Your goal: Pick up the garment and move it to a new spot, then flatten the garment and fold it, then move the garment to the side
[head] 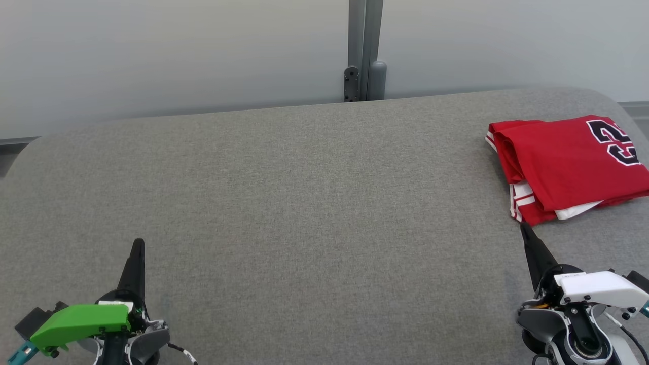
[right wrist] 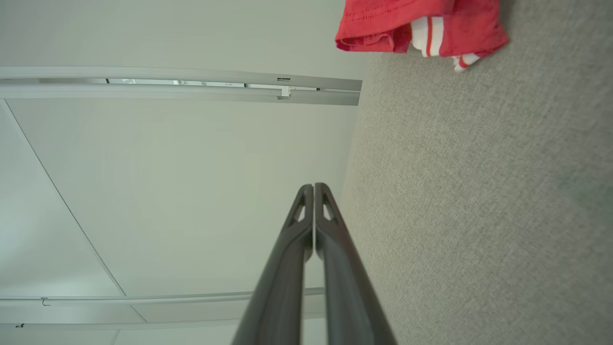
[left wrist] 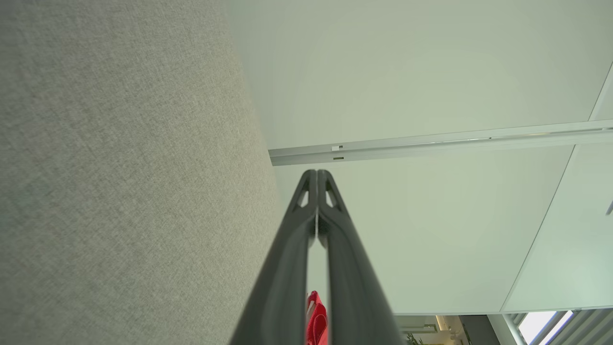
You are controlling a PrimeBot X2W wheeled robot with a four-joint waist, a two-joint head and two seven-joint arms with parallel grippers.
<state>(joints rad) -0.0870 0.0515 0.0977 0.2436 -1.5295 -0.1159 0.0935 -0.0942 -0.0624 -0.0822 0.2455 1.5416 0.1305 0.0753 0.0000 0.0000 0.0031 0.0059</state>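
Evidently the red garment (head: 563, 162) is lying folded at the worktop's (head: 304, 203) far right, likely already set aside, so the left tool (head: 138, 246) and right tool (head: 525, 232) are resting closed and empty.

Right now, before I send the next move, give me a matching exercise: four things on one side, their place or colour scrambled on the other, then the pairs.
Things
1. garment
2. left gripper
3. right gripper
4. grey post

Descriptions
A. white cover, lower right, jaws shut
B. behind the far edge of the table, centre
C. red, folded, far right of the table
D. green cover, lower left, jaws shut

Pairs: 1-C, 2-D, 3-A, 4-B
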